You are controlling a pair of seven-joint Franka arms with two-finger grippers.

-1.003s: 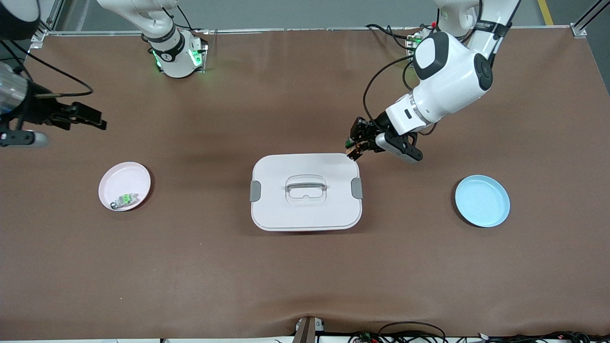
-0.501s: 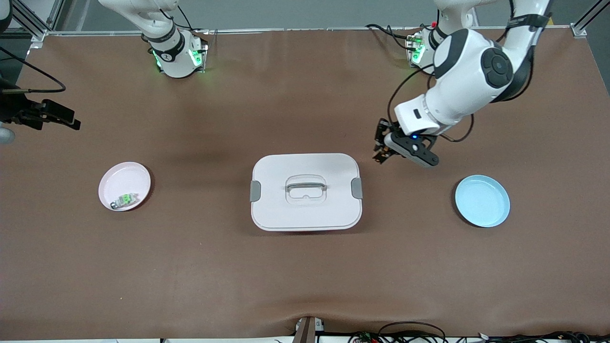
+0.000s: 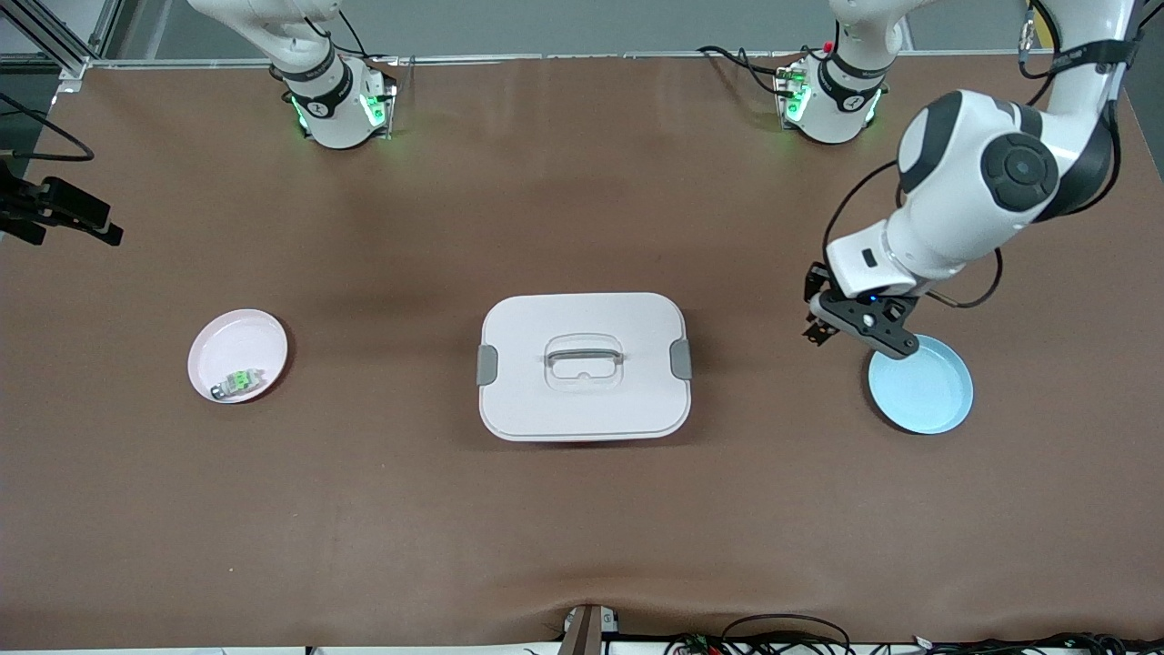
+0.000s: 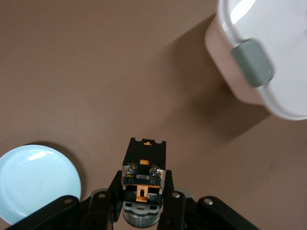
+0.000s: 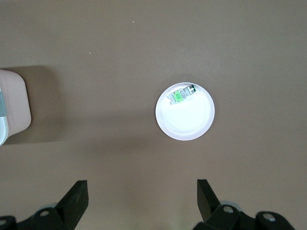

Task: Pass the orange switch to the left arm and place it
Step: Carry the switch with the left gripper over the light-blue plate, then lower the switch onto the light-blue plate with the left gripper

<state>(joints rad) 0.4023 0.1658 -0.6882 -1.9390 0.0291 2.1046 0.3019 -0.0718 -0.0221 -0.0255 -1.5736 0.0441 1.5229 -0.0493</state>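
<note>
The orange switch (image 4: 145, 165), a small black block with an orange face, sits pinched between the fingers of my left gripper (image 4: 142, 186), which is shut on it. In the front view that left gripper (image 3: 817, 327) hangs over bare table between the white box (image 3: 584, 366) and the blue plate (image 3: 920, 384), close to the plate's rim. The box (image 4: 268, 52) and the blue plate (image 4: 36, 182) lie on either side of the switch in the left wrist view. My right gripper (image 3: 64, 214) is open and empty above the table edge at the right arm's end, its jaws (image 5: 141, 191) wide apart.
A pink plate (image 3: 238, 341) lies toward the right arm's end, holding a small clear-grey component with a green top (image 3: 238, 380). The right wrist view shows this pink plate (image 5: 187, 122), the component (image 5: 181, 95) and a corner of the box (image 5: 14, 105).
My left arm swung away from the box's corner toward the blue plate, carrying the switch. The right gripper drew back toward the table edge at the right arm's end.
</note>
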